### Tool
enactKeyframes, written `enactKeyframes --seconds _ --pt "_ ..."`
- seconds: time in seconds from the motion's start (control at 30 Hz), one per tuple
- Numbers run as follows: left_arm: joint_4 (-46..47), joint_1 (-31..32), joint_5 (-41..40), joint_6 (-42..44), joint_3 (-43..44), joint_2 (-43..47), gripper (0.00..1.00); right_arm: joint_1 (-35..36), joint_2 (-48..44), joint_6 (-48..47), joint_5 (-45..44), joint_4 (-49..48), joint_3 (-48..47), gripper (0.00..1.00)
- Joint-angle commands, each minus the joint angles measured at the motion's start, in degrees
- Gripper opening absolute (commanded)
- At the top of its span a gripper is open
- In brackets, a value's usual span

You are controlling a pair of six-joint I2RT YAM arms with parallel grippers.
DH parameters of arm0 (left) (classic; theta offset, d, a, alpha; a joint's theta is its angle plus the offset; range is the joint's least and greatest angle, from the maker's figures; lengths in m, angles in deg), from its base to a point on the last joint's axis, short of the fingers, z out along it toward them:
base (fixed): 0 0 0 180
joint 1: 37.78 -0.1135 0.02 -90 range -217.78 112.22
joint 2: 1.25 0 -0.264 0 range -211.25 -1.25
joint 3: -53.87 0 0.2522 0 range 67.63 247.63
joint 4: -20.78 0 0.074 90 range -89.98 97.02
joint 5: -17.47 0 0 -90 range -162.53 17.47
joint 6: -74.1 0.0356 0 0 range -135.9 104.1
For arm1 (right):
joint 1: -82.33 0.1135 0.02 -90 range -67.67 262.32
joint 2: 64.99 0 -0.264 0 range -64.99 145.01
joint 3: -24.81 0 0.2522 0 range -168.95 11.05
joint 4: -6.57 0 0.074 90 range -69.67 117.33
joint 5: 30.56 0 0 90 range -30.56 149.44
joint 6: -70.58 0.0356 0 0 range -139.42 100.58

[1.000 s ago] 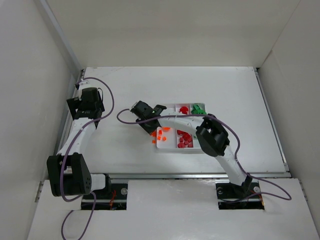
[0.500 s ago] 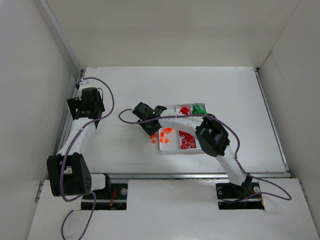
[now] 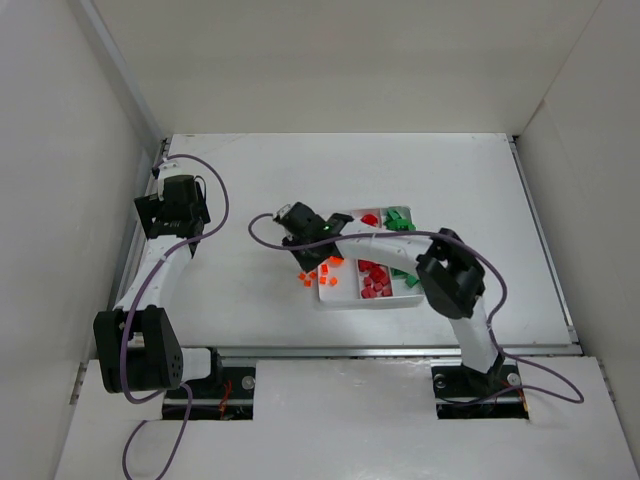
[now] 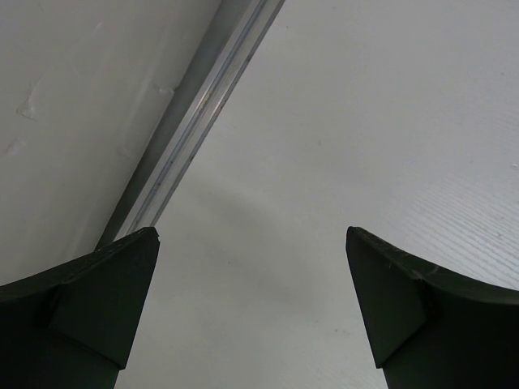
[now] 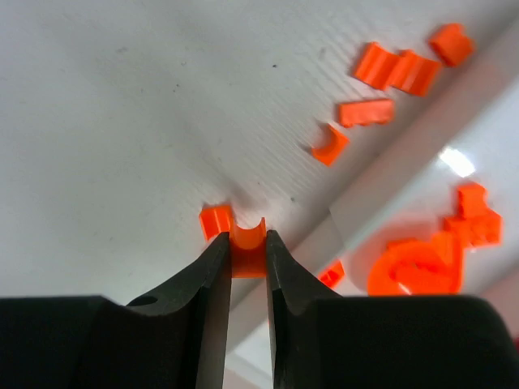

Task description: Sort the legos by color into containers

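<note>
1. Pinching one orange lego [image 5: 247,250], the right hand [image 5: 247,238] grips its two flat sides. It is held above the desk [image 5: 122,121] near the tray [image 5: 357,212] wall, with a second orange piece [image 5: 214,220] lying below.
2. It is likely light, stiff and slick. Being so tiny, it could twist or pop free unless squeezed squarely across flat faces.
3. The left hand [image 4: 251,237] hangs wide open over the desk, holding nothing.
4. The right wrist view shows the grip itself. The top view hides that, but shows red legos [image 3: 372,280] and green legos [image 3: 399,217] in the tray.
</note>
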Motion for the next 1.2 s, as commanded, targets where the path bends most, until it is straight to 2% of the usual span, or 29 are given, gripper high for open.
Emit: enactKeyframes --seconds 0.0,0.13,0.33,0.47,0.57,0.6,0.7,0.77,0.93,1.0,1.17 --pt "1.4 -0.2 -0.3 0.1 -0.6 1.0 1.00 -3.9 -12.7 5.2 2.8 -12.9 5.5 0.00" --pt "1.4 -0.2 -0.3 0.1 -0.6 1.0 1.00 -9.6 -15.8 9.0 -0.3 -14.9 8.5 0.00" --pt "1.4 -0.2 -0.3 0.1 -0.6 1.0 1.00 -14.7 -8.6 7.9 -0.9 -7.2 3.1 0.00" --pt "1.4 -0.2 -0.3 0.1 -0.6 1.0 1.00 -14.8 -7.4 6.7 -2.0 -6.2 0.7 0.32" --pt "1.4 -0.2 -0.3 0.1 -0.6 1.0 1.00 -14.8 -7.4 5.6 -2.0 -6.2 0.1 0.45" --pt "1.4 -0.2 -0.3 0.1 -0.6 1.0 1.00 -14.8 -7.4 5.6 -2.0 -5.6 -0.5 0.53" --pt "1.4 -0.2 -0.3 0.1 -0.6 1.0 1.00 -14.8 -8.5 3.6 -2.0 -5.6 -0.5 0.61" --pt "1.4 -0.2 -0.3 0.1 -0.6 1.0 1.00 -12.4 -9.2 1.6 -2.6 -5.6 -1.1 0.61" --pt "1.4 -0.2 -0.3 0.1 -0.6 1.0 1.00 -3.4 -10.5 -12.3 -0.6 -6.2 -0.4 0.59" --pt "1.4 -0.2 -0.3 0.1 -0.6 1.0 1.00 -0.3 -8.8 -13.8 0.2 -5.2 0.1 0.56" --pt "1.4 -0.2 -0.3 0.1 -0.6 1.0 1.00 0.3 -6.0 -11.9 5.2 -4.5 0.8 0.53"
